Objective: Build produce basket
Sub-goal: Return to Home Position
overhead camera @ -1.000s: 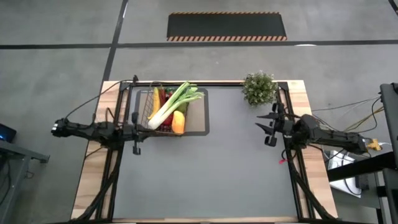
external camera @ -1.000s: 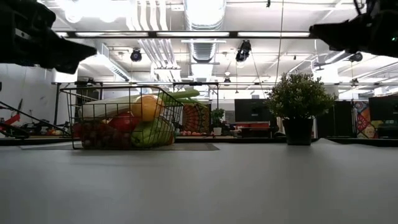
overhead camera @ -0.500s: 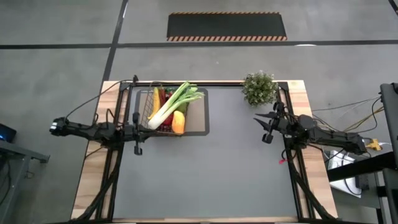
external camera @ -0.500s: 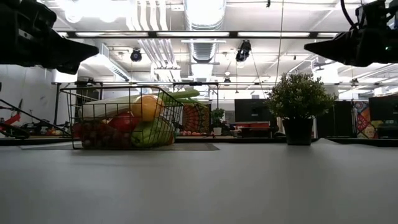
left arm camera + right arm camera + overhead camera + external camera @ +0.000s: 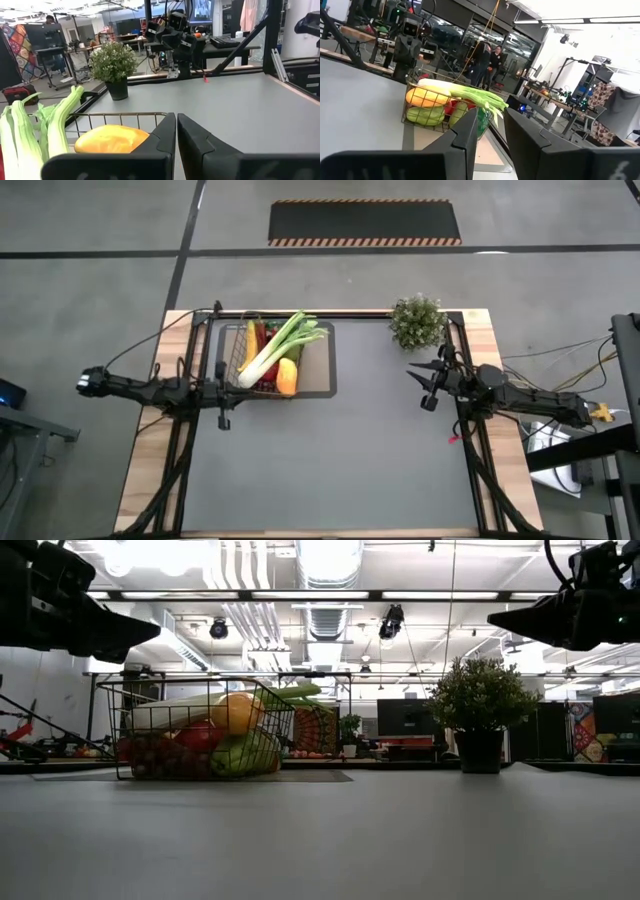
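Basket (image 5: 230, 345) just beside left gripper (image 5: 228, 390)

leek (image 5: 20, 135): cut off at lower left frame edge
red produce (image 5: 268, 374): mostly hidden beneath leek, kinds unclear
basket (image 5: 120, 114): only far rim shows

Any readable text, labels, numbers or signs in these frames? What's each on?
No text reads legibly in any view.
Striped floor mat: hazard hatching only, no words.
Background screens: too blurred to read.
Basket and produce: no labels visible.
Right gripper, faint mark on one finger: illegible.
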You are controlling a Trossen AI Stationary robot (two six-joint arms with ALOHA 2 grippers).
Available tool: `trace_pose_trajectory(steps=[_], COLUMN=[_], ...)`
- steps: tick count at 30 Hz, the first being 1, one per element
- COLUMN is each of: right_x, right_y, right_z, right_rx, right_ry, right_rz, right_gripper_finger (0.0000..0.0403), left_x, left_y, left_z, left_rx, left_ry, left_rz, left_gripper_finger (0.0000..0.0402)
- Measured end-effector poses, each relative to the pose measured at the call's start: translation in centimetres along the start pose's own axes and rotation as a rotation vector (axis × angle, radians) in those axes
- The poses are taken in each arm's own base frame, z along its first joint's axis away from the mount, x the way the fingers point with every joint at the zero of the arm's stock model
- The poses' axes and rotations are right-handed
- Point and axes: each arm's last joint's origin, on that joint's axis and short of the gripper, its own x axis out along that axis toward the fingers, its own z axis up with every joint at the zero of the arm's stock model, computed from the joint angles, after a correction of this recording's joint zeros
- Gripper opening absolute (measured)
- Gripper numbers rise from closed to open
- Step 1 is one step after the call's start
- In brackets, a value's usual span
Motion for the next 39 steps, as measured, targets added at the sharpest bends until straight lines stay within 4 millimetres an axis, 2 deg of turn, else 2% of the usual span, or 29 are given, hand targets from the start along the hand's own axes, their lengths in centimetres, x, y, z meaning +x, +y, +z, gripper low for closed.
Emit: trace_pose_trajectory(steps=[12,28,39], right_x=[0.0,0.0,0.0], right_y=[0.0,0.0,0.0], right_z=[0.0,0.0,0.0], right_rx=[0.000,0.000,0.000], right_ry=[0.001,0.001,0.001], right_rz=[0.000,-0.001,-0.001], right_gripper_finger=[0.0072,0.0089,0.0072], left_x=[0.3,0.6,0.7], left_y=[-0.1,-0.3,-0.4], left_z=[-0.4,-0.9,-1.1], left_rx=[0.016,0.034,0.042], left_ry=[0.046,0.096,0.121], left_rz=[-0.005,-0.011,-0.014], left_gripper_finger=[0.0000,0.0000,0.0000])
